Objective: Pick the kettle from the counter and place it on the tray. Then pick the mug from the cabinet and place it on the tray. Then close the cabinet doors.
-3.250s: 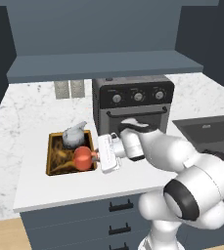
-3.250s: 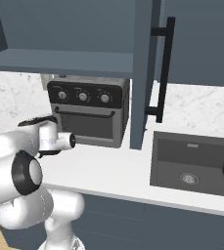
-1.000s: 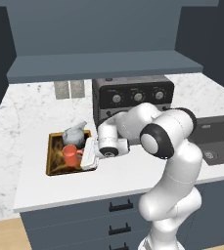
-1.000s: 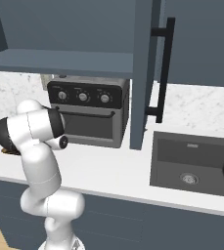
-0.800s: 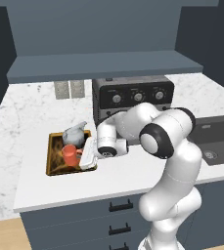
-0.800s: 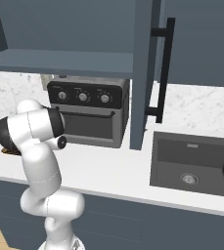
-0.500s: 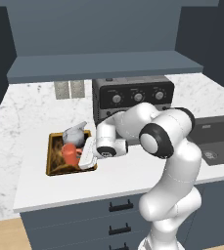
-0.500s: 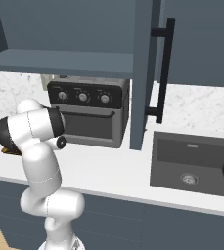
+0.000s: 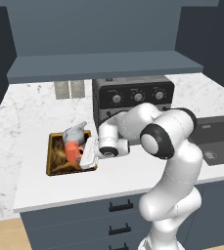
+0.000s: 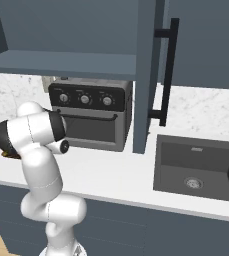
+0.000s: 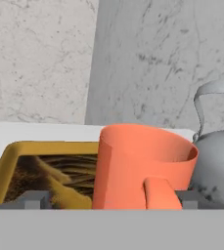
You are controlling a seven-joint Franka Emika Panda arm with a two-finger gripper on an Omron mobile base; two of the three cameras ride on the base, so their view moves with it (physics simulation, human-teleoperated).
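Mug (image 11: 142, 168) stood on tray (image 11: 8, 163) beside kettle (image 11: 216, 163), end effector (image 11: 111, 199) spread wide, gripping nothing; next: withdraw, close cabinet doors (image 10: 147, 75).

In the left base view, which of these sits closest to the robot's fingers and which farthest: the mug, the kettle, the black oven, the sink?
1. The mug, right at the fingers, on the tray.
2. The kettle, just behind the mug on the tray.
3. The black oven, back against the wall.
4. The sink, far off at the counter's other end.
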